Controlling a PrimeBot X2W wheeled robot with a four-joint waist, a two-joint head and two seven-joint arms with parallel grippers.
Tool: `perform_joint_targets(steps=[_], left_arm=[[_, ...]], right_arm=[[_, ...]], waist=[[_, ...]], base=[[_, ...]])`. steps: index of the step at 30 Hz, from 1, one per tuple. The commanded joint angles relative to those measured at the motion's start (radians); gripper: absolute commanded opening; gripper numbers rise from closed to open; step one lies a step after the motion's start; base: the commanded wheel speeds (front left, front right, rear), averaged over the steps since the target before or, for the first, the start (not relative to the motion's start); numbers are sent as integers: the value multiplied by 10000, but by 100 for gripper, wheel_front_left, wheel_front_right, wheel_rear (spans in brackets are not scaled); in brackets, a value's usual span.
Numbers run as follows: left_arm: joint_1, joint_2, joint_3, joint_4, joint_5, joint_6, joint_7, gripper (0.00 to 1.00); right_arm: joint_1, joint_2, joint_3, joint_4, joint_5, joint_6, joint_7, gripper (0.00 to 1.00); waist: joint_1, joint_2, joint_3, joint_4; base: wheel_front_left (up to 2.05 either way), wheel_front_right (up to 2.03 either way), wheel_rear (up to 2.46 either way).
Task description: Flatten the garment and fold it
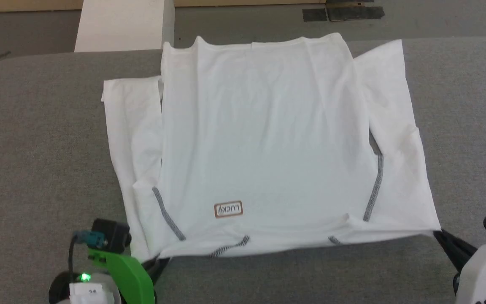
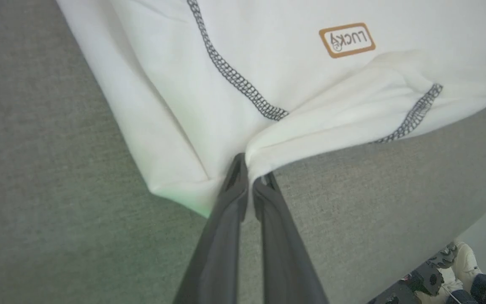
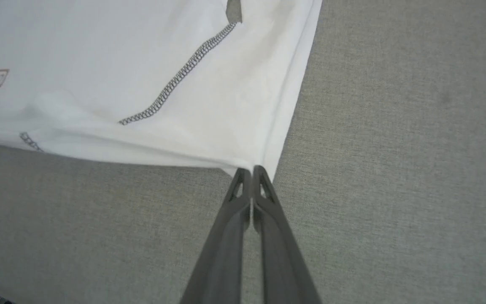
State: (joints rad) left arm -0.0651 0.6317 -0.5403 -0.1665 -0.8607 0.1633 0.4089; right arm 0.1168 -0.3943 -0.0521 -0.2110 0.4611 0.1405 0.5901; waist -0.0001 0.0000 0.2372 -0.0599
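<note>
Garment [image 1: 264, 139] lay spread on grey table [image 1: 36, 139], neck end near robot. Left gripper [image 2: 249, 177] pinched its near left corner, jaws tight on cloth. Right gripper [image 3: 251, 171] pinched its near right corner likewise. Best way, I thought: lift both corners together, level and slow, keeping cloth tight.

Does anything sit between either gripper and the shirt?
Nothing visible. The left gripper and right gripper each pinch a near corner of the garment, which lies spread on the grey table with nothing on it.
</note>
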Motion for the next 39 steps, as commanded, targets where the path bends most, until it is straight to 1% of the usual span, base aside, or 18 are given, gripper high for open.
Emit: perform_joint_targets(steps=[1, 4, 6, 10, 14, 15, 16, 17, 20, 22, 25, 27, 31, 36, 39], left_arm=[[478, 193, 50, 11, -189, 234, 101, 0], [1103, 207, -60, -81, -409, 425, 216, 0], [1360, 184, -160, -7, -417, 451, 168, 0], [1539, -119, -458, 276, -398, 361, 52, 0], [1485, -528, -683, 636, -384, 198, -146, 0], [1453, -610, -692, 705, -333, 183, -270, 19], [1423, -721, -698, 810, -275, 191, -421, 100], [1415, -812, -716, 899, -295, 165, -479, 100], [1444, -1051, -710, 1170, -485, 122, -558, 100], [1509, -1095, -654, 1319, -563, 242, -555, 100], [1657, -1004, -385, 1363, -662, 474, -693, 100], [1738, -947, -43, 1247, -753, 549, -1034, 100], [1682, -864, 669, 842, -776, 513, -1949, 100], [1391, -826, 1168, 497, -656, 392, -2689, 100], [1000, -738, 1383, 464, -156, 453, -3275, 100]], right_arm=[[332, 192, -386, -136, -205, -98, 169, 0], [933, 791, -762, -298, -515, -98, 574, 0], [1214, 1154, -912, -257, -707, -98, 786, 0], [1654, 1791, -928, 65, -983, -98, 1161, 0], [1834, 2251, -702, 499, -1133, -98, 1366, 0], [1825, 2326, -673, 580, -1175, -98, 1314, 0], [1788, 2377, -624, 654, -1247, -98, 1166, 42], [1768, 2417, -609, 730, -1300, -98, 1048, 100], [1767, 2513, -639, 920, -1455, -98, 744, 100], [1792, 2575, -797, 924, -1560, -98, 557, 100], [1879, 2662, -1149, 790, -1799, -98, 237, 100], [1892, 2783, -1478, 558, -1879, -98, -213, 100], [1769, 3091, -2049, -20, -2094, -98, -1420, 100], [1638, 3271, -2158, -473, -2351, -98, -2241, 100], [1369, 3316, -2185, -674, -2488, -98, -2887, 100]], waist=[[1, 0, -144, 26], [1, 0, -262, 39], [1, 0, -340, 62], [1, 0, -469, 156], [1, 0, -532, 213], [1, 0, -545, 221], [1, 0, -567, 230], [1, 0, -601, 237], [1, 0, -718, 269], [1, 0, -816, 284], [1, 0, -958, 329], [1, 0, -1037, 352], [1, 0, -1103, 341], [1, 0, -1116, 194], [1, 0, -1032, 87]], base=[[0, 0, 0], [0, 0, 0], [0, 0, 0], [0, 0, 0], [0, 0, 0], [0, 0, 0], [0, 0, 0], [0, 0, 0], [0, 0, 0], [0, 0, 0], [0, 0, 0], [0, 0, 0], [0, 0, 0], [0, 0, 0], [0, 0, 0]])
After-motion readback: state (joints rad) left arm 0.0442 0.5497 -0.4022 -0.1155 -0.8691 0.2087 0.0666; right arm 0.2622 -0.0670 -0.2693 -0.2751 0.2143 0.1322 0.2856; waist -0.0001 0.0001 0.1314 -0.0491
